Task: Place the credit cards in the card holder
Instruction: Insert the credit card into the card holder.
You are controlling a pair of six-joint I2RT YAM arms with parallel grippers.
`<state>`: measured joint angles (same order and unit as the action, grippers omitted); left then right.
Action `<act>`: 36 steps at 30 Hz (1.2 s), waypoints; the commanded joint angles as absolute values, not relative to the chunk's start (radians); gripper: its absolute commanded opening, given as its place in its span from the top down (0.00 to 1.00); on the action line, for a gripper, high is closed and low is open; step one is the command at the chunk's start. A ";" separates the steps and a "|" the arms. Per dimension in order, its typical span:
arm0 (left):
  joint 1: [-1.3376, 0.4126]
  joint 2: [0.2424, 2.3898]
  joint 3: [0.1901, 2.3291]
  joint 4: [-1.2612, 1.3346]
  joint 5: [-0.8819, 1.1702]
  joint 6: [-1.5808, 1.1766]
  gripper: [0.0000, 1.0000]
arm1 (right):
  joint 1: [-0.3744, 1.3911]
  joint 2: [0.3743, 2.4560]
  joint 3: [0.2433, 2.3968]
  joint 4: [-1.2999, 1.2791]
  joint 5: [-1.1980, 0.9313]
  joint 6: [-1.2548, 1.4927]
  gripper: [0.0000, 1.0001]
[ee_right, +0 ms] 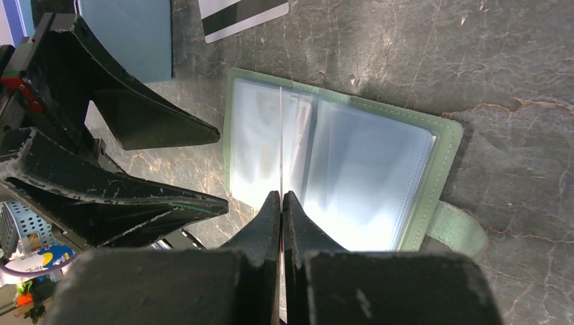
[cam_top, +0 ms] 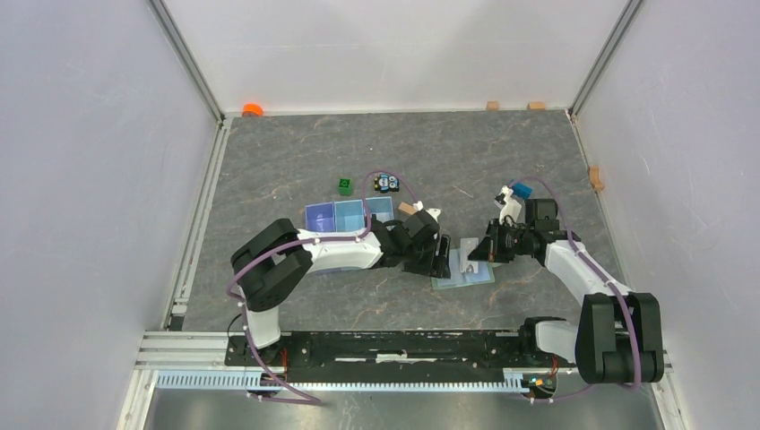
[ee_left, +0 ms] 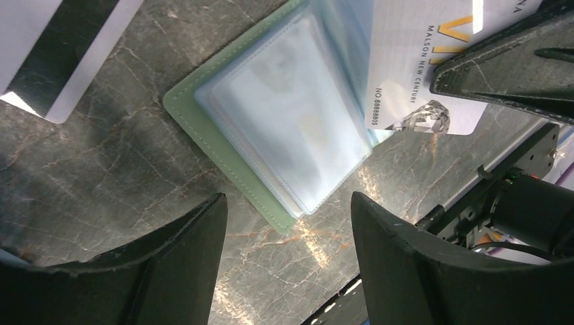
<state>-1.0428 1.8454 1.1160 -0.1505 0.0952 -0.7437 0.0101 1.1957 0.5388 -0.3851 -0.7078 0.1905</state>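
Note:
The card holder lies open on the grey table, sage-green rim up, its clear sleeves showing. My right gripper is shut on a white credit card with gold and black print. It holds this card on edge over the holder's middle fold, where it shows as a thin line. My left gripper stands open just beside the holder's near corner, nothing between its fingers. A second credit card with a dark stripe lies flat on the table beyond the holder.
A light blue three-compartment tray sits left of the holder, behind my left arm. A green cube and a small dark object lie farther back. Small wooden blocks and an orange piece line the walls.

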 commanded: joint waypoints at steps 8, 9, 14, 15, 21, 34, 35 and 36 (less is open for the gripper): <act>-1.032 1.892 1.155 -0.163 0.073 -0.732 0.31 | 0.009 1.231 0.519 -0.317 -0.714 0.209 1.00; -1.032 1.893 1.154 -0.161 0.069 -0.732 0.31 | 0.009 1.234 0.517 -0.315 -0.709 0.210 1.00; -1.031 1.908 1.158 -0.169 0.060 -0.726 0.33 | 0.009 1.248 0.503 -0.297 -0.692 0.220 1.00; -1.029 1.911 1.158 -0.170 0.060 -0.724 0.34 | 0.009 1.245 0.501 -0.299 -0.683 0.219 1.00; -1.022 1.921 1.159 -0.185 0.042 -0.706 0.41 | 0.010 1.239 0.496 -0.326 -0.632 0.206 1.00; -1.014 1.950 1.171 -0.204 0.036 -0.681 0.49 | 0.029 1.284 0.434 -0.295 -0.644 0.220 1.00; -1.015 1.953 1.173 -0.205 0.038 -0.679 0.50 | 0.031 1.290 0.433 -0.296 -0.644 0.219 1.00; -1.014 1.955 1.174 -0.206 0.038 -0.678 0.50 | 0.032 1.296 0.433 -0.297 -0.644 0.217 1.00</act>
<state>-1.0164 1.9087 1.1641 -0.1699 0.0757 -0.7250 0.0139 1.2659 0.4587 -0.2989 -0.6609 0.2317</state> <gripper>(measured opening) 0.505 0.010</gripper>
